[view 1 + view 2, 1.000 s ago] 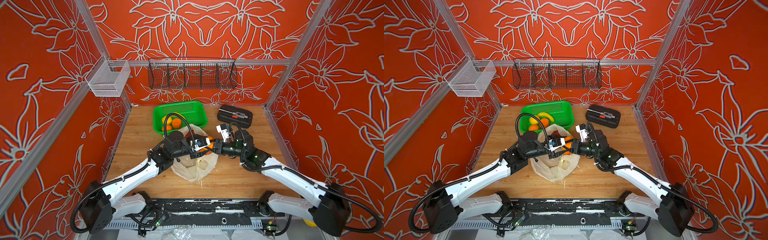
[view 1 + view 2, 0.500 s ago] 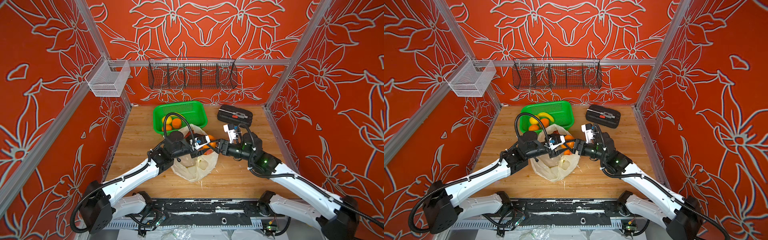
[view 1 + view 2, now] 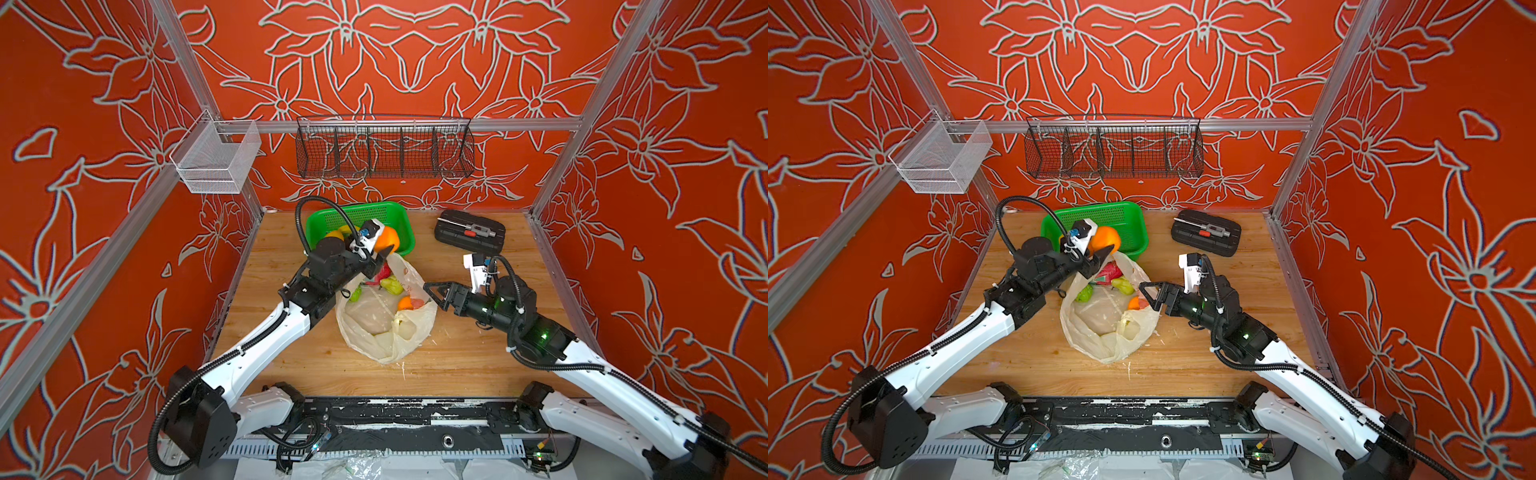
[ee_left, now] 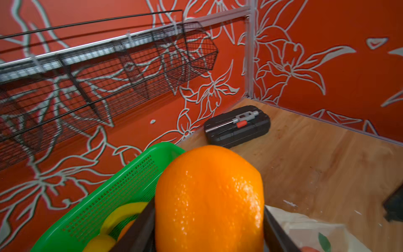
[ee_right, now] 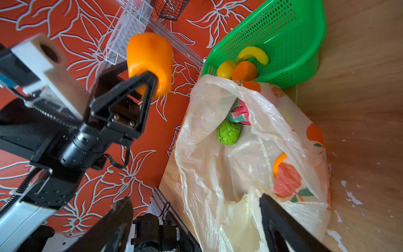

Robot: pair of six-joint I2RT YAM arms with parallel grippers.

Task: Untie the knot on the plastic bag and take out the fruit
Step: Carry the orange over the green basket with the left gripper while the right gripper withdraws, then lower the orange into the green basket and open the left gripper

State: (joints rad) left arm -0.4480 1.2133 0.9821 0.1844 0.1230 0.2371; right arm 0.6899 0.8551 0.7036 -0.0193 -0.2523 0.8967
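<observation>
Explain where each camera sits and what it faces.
Top views: high above the robot's base, looking down on the wooden table, white left arm, right arm, thin cream-white plastic bag.
Left wrist: on the left arm, looking past the round orange in the left gripper toward the black plastic case.
Right wrist: on the right arm, looking through the open right gripper into the bag.
Shared: both wrist views show the orange and green perforated plastic basket.
</observation>
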